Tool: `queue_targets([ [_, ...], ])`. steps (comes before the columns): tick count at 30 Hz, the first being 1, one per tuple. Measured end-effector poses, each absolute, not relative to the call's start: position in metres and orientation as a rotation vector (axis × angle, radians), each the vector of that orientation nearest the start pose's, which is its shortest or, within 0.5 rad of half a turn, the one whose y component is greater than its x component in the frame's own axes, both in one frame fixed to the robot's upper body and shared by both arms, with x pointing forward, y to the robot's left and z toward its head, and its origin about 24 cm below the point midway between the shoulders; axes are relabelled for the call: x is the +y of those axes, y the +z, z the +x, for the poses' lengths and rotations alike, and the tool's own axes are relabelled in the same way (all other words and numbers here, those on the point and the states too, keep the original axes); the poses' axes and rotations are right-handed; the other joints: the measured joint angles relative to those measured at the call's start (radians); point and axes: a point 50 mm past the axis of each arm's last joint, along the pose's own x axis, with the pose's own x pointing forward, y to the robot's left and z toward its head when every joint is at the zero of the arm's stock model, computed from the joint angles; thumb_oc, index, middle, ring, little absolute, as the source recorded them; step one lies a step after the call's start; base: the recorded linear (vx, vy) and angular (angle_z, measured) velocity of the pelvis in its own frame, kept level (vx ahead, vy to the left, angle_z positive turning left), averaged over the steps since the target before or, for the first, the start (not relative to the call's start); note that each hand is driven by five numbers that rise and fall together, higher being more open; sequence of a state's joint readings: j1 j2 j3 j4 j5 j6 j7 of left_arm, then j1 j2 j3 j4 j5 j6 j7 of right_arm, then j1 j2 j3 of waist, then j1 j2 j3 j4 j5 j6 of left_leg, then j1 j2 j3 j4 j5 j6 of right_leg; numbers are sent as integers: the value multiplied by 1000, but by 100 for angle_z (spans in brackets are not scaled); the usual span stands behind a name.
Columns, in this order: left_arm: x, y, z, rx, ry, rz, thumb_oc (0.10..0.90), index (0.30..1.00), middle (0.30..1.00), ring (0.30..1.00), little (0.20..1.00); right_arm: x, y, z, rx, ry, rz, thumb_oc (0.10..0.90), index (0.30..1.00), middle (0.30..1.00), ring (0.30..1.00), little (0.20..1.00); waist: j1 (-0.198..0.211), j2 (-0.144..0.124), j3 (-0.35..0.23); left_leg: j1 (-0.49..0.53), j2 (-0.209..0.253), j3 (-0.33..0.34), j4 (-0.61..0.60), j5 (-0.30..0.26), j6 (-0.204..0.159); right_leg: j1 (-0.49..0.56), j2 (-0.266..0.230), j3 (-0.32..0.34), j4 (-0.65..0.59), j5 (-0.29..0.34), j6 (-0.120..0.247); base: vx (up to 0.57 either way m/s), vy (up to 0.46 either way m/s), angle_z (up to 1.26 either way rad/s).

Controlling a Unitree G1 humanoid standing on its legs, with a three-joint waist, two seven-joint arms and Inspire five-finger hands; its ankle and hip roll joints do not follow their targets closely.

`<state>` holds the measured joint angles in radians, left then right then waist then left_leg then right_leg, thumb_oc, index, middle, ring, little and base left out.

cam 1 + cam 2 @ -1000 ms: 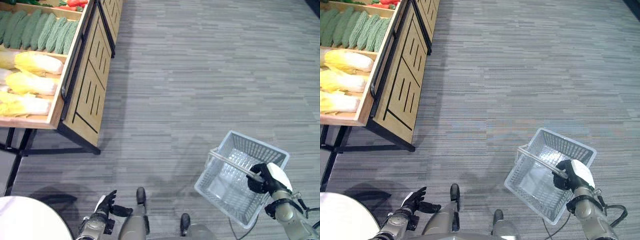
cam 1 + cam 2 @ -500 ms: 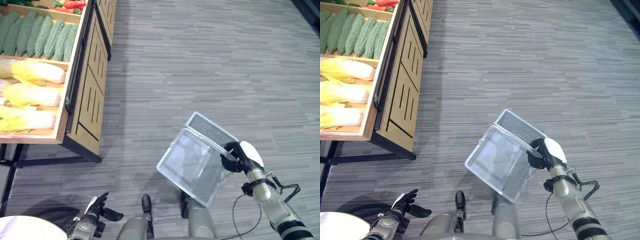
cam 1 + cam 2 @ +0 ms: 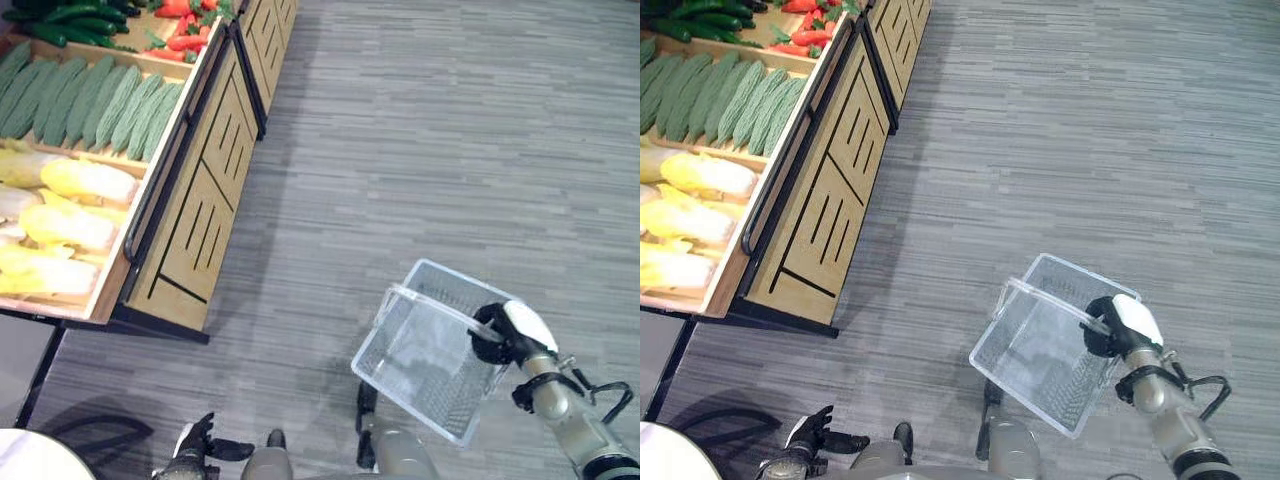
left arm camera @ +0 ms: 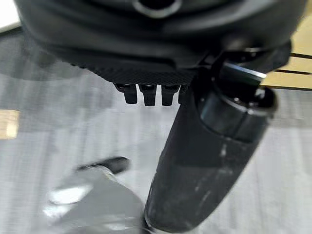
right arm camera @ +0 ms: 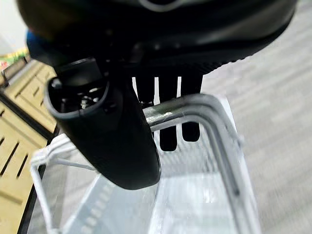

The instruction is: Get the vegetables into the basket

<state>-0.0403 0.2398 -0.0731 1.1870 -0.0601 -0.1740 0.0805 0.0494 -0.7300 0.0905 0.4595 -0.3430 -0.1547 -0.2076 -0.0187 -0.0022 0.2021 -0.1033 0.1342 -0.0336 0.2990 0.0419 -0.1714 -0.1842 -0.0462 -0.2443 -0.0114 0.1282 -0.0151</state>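
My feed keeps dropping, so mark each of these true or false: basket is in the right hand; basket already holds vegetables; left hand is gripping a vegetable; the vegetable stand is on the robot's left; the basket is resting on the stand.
1. The right hand holds the basket by its handle: true.
2. The basket holds vegetables: false, it is empty.
3. The left hand grips a vegetable: false, it is low, open and empty.
4. The stand is on the robot's left: true.
5. The basket rests on the stand: false, it hangs over the floor, apart from it.
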Motion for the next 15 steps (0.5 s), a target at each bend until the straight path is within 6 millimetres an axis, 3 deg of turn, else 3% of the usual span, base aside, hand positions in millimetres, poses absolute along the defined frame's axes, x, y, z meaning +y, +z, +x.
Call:
queue_targets([
  [1, 231, -142, 144, 925, 139, 246, 900, 1000, 1000, 1000, 1000, -329, 10, 212, 302, -98, -1100, 400, 300, 300, 300, 300, -2, -12, 5, -65, 3, -14, 129, 35, -31, 31, -2, -19, -7, -14, -11, 109, -117, 41],
  [2, 229, -141, 147, 916, 128, 244, 900, 1000, 1000, 1000, 1000, -329, 9, 210, 306, -97, -1097, 400, 300, 300, 300, 300, -1, -21, 6, -84, 13, -6, 166, 30, -38, 47, 0, -29, -9, -26, -15, 105, -61, 75],
  [3, 224, -139, 155, 896, 92, 262, 900, 1000, 1000, 1000, 1000, -332, 5, 202, 326, -117, -1094, 400, 300, 300, 300, 300, -15, -32, 8, -124, 27, 65, 110, 13, -21, 64, -1, -70, -28, -37, -11, 222, 69, 76],
  [4, 222, -137, 160, 879, 81, 267, 900, 1000, 1000, 1000, 1000, -334, 2, 197, 348, -120, -1096, 400, 300, 300, 300, 300, -23, -29, 7, -141, 27, 102, -22, 12, -18, 63, 10, -96, -36, -36, -12, 202, 74, 73],
  [5, 223, -137, 159, 887, 83, 274, 900, 1000, 1000, 1000, 1000, -332, -2, 195, 359, -122, -1082, 400, 300, 300, 300, 300, -18, -28, 5, -146, 29, 121, -126, 11, -15, 69, 20, -104, -46, -52, 11, 321, 178, 47],
  [6, 227, -138, 155, 907, 88, 292, 900, 1000, 1000, 1000, 1000, -330, -9, 191, 381, -123, -1068, 400, 300, 300, 300, 300, -20, -14, 4, -144, 33, 131, -330, 53, 5, 72, 44, -125, -49, -49, 6, 361, 210, 27],
  [9, 231, -140, 150, 928, 92, 305, 900, 1000, 1000, 1000, 1000, -329, -22, 187, 440, -138, -1045, 400, 300, 300, 300, 300, 10, -6, 5, -187, 55, 141, -367, 72, -2, 117, 56, -90, -63, -87, 25, 476, 351, -18],
  [11, 231, -141, 148, 935, 93, 303, 900, 1000, 1000, 1000, 1000, -327, -26, 183, 455, -122, -1044, 400, 300, 300, 300, 300, 17, 0, 3, -160, 59, 190, -364, 98, 36, 165, 48, -73, -67, -88, 53, 320, 340, -46],
  [13, 231, -142, 145, 947, 90, 307, 900, 1000, 1000, 1000, 1000, -328, -25, 182, 459, -130, -1044, 400, 300, 300, 300, 300, 2, 4, -8, -133, 17, 212, -331, 92, 77, 179, 16, -59, -36, -111, 81, 213, 294, -23],
  [15, 233, -142, 145, 953, 91, 319, 900, 1000, 1000, 1000, 1000, -330, -27, 179, 474, -137, -1043, 400, 300, 300, 300, 300, -4, -6, -17, -113, -33, 222, -323, 108, 144, 163, -32, -33, 23, -142, 103, 118, 177, -16],
])
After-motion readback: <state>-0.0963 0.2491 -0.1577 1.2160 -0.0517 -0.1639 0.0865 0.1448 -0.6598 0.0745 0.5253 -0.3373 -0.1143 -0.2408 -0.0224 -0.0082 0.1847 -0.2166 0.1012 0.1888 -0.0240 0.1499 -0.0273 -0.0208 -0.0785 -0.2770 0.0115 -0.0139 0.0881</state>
